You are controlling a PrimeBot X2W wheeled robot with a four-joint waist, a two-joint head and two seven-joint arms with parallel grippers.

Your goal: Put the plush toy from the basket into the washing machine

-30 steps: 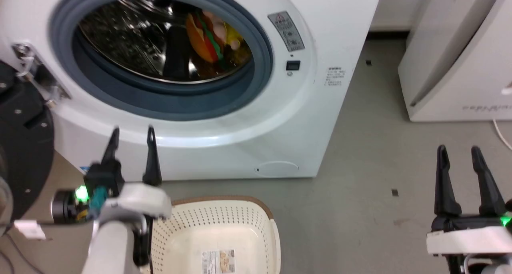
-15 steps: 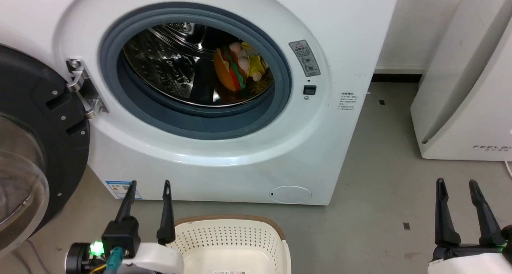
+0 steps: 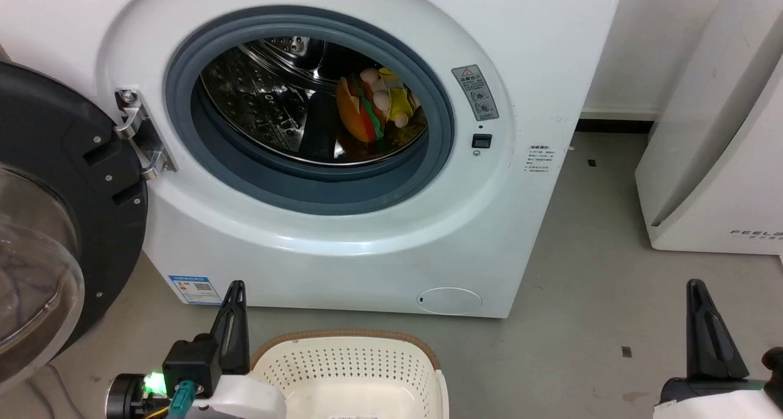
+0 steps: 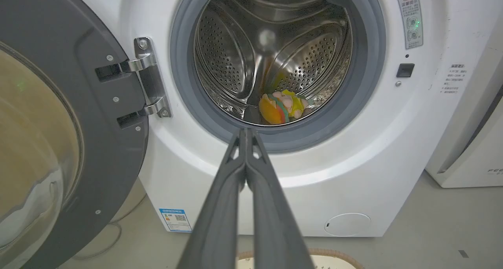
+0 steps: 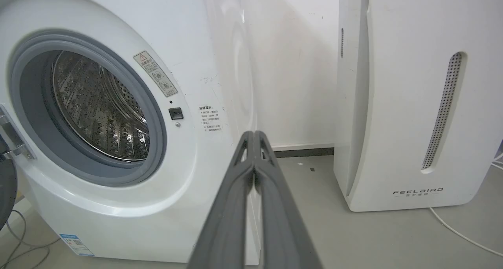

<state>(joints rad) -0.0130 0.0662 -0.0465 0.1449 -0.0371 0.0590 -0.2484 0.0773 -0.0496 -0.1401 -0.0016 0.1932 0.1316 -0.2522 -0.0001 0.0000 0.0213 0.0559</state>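
Note:
The hamburger plush toy lies inside the steel drum of the white washing machine, behind the grey gasket; the left wrist view shows the toy low in the drum. The cream basket stands on the floor before the washer, and what shows of its inside holds nothing. My left gripper is shut, just left of the basket's rim, fingers pressed together with nothing between them. My right gripper is shut too, at the lower right over bare floor.
The washer's black-rimmed glass door stands swung open at the left. A white slanted FEELBIRD appliance stands to the right of the washer, with a white cable on the floor beside it. Grey floor lies between the two machines.
Both grippers have gone from open to shut, with nothing in them. The head camera has shifted, showing more of the door. The left gripper sits lower in that view.

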